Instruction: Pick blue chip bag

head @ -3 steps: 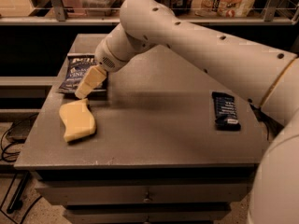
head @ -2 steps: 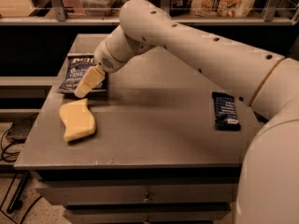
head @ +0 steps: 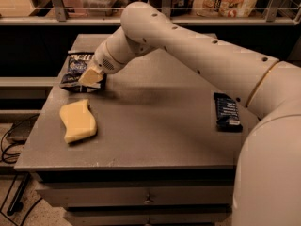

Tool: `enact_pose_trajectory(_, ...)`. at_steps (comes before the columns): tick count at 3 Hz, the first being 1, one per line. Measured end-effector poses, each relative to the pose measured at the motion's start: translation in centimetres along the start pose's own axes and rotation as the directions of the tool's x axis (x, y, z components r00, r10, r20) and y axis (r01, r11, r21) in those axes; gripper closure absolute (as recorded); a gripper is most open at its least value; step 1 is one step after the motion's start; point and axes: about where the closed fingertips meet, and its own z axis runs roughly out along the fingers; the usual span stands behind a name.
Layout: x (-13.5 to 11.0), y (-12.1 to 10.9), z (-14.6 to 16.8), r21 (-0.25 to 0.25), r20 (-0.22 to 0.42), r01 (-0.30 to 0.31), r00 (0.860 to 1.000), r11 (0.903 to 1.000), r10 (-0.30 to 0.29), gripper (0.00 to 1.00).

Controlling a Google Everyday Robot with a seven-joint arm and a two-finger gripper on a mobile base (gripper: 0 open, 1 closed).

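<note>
My hand (head: 92, 76) is low over the right edge of the blue chip bag (head: 74, 65), at 10 o'clock on the desk (head: 155, 140); can't tell its grip. Yellow sponge (head: 78, 121) is at 8 o'clock, dark blue snack bar (head: 227, 112) at 3 o'clock.

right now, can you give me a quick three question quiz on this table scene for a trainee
1. True or false: the gripper is at the far left of the table, right at the blue chip bag.
2. Fill in: the pale yellow sponge-like piece lies ___ to the camera than the blue chip bag.
3. Which thing lies on the table's right side, under the arm? A) blue chip bag B) pale yellow sponge-like piece C) dark snack-bar wrapper

Key: 1 true; 2 nearer; 3 C
</note>
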Motion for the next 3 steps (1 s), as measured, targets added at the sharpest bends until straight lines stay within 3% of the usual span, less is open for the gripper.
enact_pose_trajectory(1,-2.0,-0.4,-2.3,0.039,0.023,0.058,0.998,0.9976,-0.058,0.88)
enact_pose_trajectory(2,-4.9,-1.0,-6.6,0.099,0.064,0.121,0.99,0.9876,-0.128,1.0)
enact_pose_trajectory(3,-8.1,-2.0,-12.5,0.162,0.099,0.191,0.973,0.9682,-0.209,1.0)
